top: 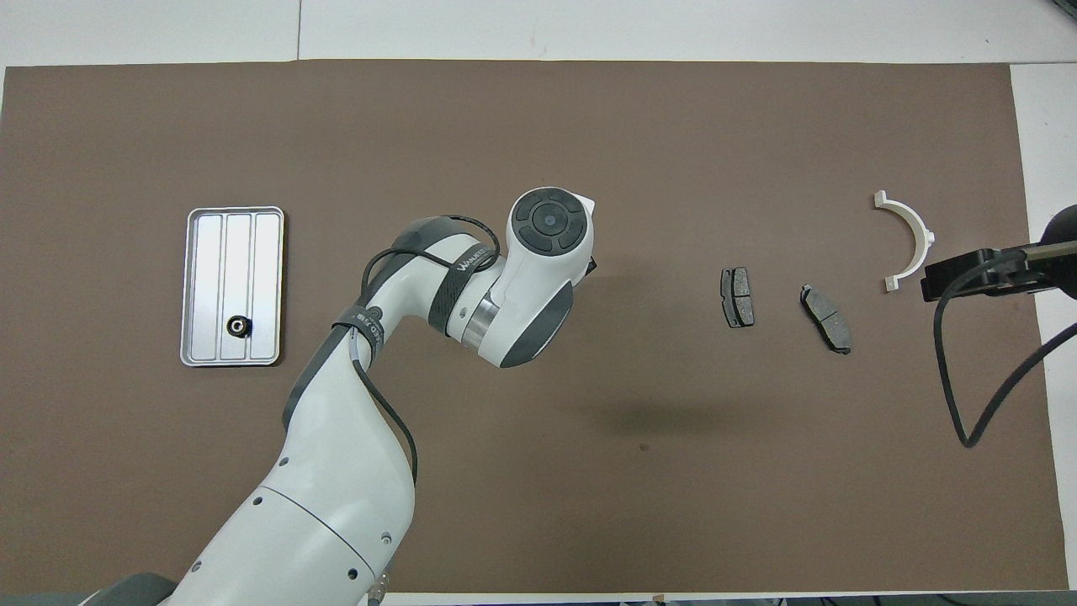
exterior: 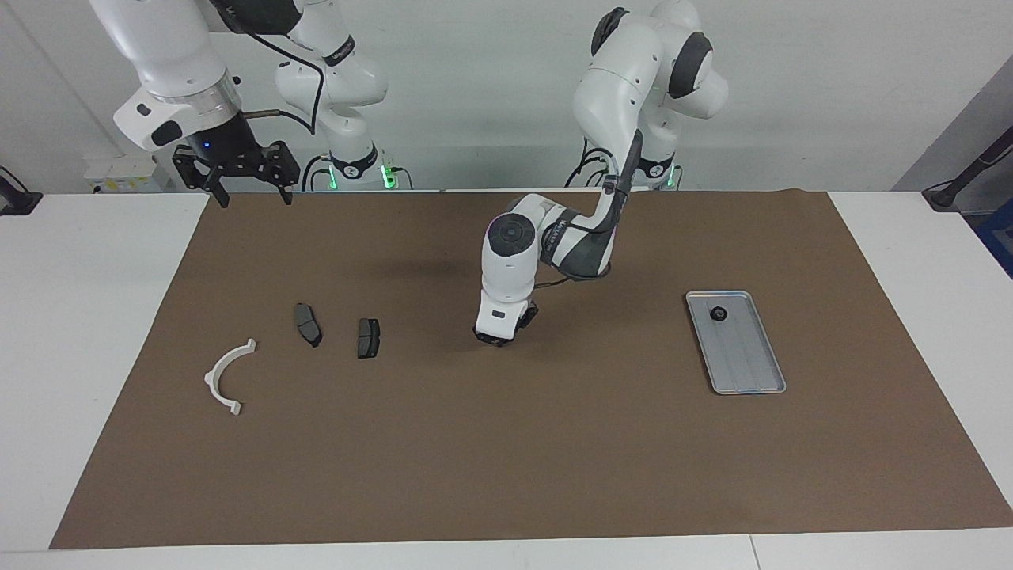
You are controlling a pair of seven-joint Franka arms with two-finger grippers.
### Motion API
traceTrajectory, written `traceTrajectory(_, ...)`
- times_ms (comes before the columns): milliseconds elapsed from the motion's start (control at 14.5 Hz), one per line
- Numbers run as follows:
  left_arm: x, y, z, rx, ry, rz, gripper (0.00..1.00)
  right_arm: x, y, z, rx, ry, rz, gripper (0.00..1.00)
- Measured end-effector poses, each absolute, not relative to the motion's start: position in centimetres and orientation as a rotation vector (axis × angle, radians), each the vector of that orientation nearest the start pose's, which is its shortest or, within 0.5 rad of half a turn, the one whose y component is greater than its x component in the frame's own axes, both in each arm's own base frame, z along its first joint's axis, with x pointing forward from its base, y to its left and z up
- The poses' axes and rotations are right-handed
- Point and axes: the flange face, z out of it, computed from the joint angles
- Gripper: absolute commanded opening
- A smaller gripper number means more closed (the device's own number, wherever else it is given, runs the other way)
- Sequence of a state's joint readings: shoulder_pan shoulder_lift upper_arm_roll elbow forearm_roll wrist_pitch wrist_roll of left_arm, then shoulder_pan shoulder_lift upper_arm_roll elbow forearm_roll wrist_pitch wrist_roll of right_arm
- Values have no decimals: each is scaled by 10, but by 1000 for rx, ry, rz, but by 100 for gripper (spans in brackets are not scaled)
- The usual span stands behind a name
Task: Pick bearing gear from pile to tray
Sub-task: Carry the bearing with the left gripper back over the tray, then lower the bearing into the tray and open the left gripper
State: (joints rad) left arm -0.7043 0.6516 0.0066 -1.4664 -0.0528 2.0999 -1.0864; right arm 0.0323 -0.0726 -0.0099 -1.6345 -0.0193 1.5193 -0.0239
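A: Around the middle of the facing view, what do you count?
B: One left gripper (exterior: 496,340) down at the brown mat (exterior: 554,467), fingertips a little apart; whether a part sits between them I cannot tell. Two dark brake pads (exterior: 308,324) (exterior: 368,337) and one white bracket (exterior: 226,377) lie at centre left.
A: And the tray?
B: One silver tray (exterior: 748,372) at centre right, long axis running up-down in frame, slightly slanted, ridges lengthwise. One small black round piece (exterior: 718,313) rests in its upper end.
A: The other arm?
B: The right gripper (exterior: 247,192) waits at upper left, jaws spread, above the mat's edge.
A: Any writing?
B: A strap on the left arm carries lettering, unreadable.
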Motion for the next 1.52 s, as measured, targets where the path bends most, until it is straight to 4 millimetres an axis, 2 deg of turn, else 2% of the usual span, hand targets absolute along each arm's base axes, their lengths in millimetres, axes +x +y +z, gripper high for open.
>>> traceTrajectory(138, 560, -441, 300, -3061, -692, 58, 0, 526, 9, 629, -3159, -72, 70, 100)
traceTrajectory(277, 586, -400, 318, -3053, -696, 59, 0, 525, 9, 629, -3158, -72, 70, 100)
traceTrajectory(484, 623, -313, 351, -3058, -585, 112, 0, 525, 9, 629, -3159, -72, 68, 100)
traceTrajectory(622, 643, -249, 360, -3068, -483, 157, 0, 524, 9, 630, -3159, -72, 67, 100)
traceTrajectory(761, 658, -186, 360, -3066, -445, 209, 0, 524, 9, 630, -3158, -72, 68, 100)
traceTrajectory(1037, 675, -106, 355, -3055, -396, 191, 0, 524, 9, 630, -3158, -73, 68, 100)
traceTrajectory(1314, 684, -7, 336, -3089, -359, 100, 0, 523, 9, 625, -3158, -73, 84, 100)
traceTrajectory(1383, 683, 9, 332, -3092, -355, 90, 0, 523, 9, 622, -3158, -73, 92, 100)
traceTrajectory(1521, 680, 24, 326, -3095, -363, 62, 0, 523, 10, 616, -3158, -73, 94, 100)
